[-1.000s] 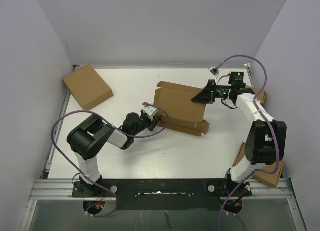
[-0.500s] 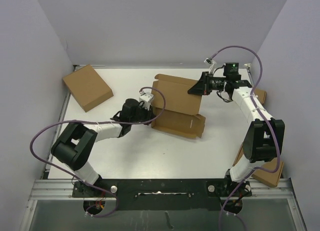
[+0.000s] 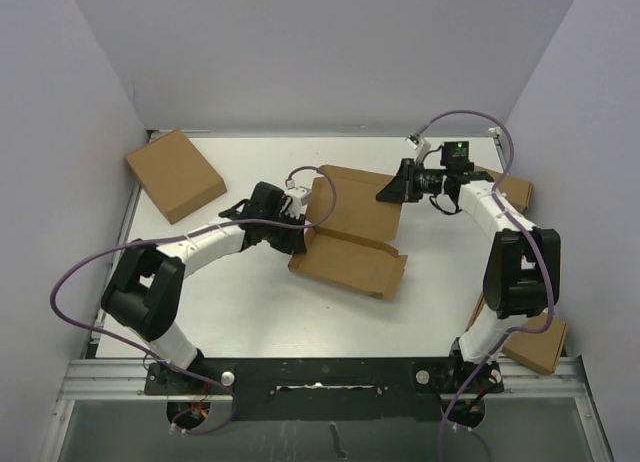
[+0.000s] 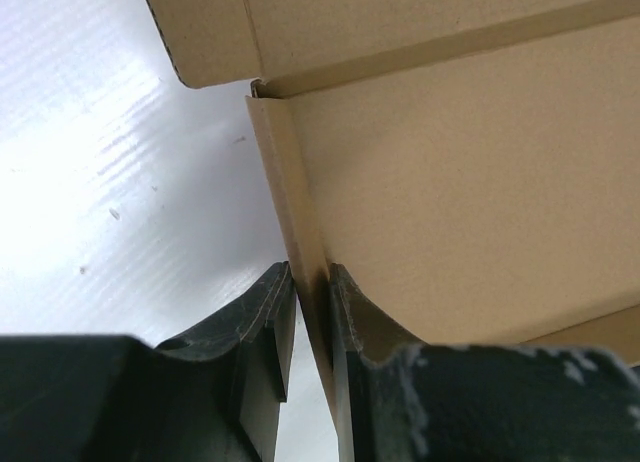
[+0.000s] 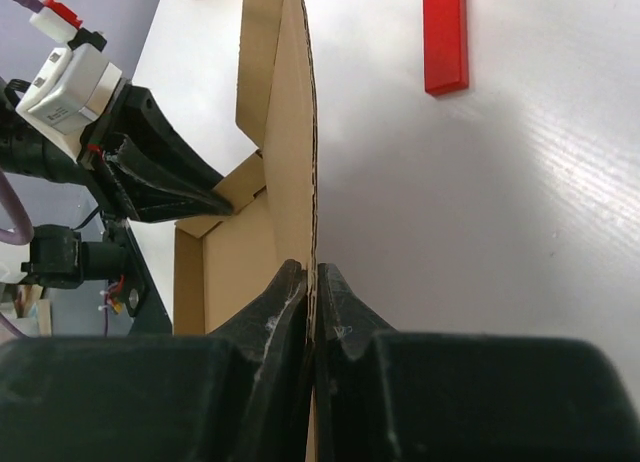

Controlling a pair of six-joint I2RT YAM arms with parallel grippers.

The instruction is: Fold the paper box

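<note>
The paper box (image 3: 350, 244) is a brown cardboard blank lying half opened at the table's middle, its back panel raised and its front part low with short side walls. At the box's left edge, my left gripper (image 3: 299, 225) is shut on an upright side flap. In the left wrist view that flap of the paper box (image 4: 300, 212) runs between the fingertips of the left gripper (image 4: 310, 274). My right gripper (image 3: 386, 194) is shut on the raised panel's right edge. The right wrist view shows the right gripper (image 5: 310, 272) pinching the thin edge of the paper box (image 5: 292, 132).
A ready-made brown box (image 3: 175, 174) lies at the back left. Another box (image 3: 516, 190) sits behind the right arm, and a third box (image 3: 536, 344) lies by its base. A small red block (image 5: 445, 37) rests on the white table beyond the panel.
My left gripper has turned, keeping the box's left flap. The box has shifted left and its front part now lies lower. My right gripper moved slightly left.
</note>
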